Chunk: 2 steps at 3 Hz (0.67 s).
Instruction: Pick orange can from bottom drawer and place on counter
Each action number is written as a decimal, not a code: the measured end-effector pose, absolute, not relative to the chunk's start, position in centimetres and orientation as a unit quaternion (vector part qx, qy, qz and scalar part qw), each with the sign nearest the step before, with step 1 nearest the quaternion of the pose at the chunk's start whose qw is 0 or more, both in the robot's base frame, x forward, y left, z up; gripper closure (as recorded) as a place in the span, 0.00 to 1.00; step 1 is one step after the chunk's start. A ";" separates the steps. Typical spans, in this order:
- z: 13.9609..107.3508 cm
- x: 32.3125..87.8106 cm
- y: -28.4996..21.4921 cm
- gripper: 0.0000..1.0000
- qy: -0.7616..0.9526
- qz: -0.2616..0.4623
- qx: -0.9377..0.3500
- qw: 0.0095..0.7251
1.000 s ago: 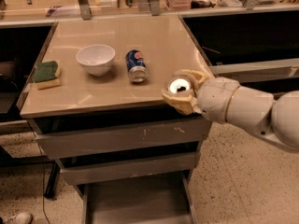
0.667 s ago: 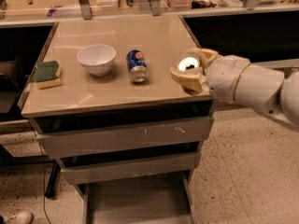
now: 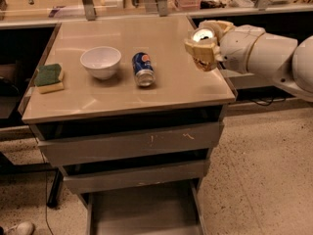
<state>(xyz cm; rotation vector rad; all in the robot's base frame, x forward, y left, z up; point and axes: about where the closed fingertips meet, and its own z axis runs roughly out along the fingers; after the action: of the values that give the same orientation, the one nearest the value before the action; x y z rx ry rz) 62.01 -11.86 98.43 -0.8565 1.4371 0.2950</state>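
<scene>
Over the counter's right edge, the gripper is clasping the orange can, its jaws wrapping the body and hiding most of it; only the shiny top and patterned lower end are showing. Below, the bottom drawer is standing open, its front cut off. A blue can is lying beside a white bowl.

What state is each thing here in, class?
orange can: held in the fingers, near the counter's right edge
gripper: shut on it
bottom drawer: pulled open
blue can: lying on its side
bowl: upright
sponge: green side up
</scene>
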 end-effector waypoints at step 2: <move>97.0 67.2 -10.5 1.00 0.663 0.216 -0.347 0.628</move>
<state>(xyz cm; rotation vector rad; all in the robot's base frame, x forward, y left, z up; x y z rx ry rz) 67.24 -10.47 97.03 -0.7944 1.5189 0.4955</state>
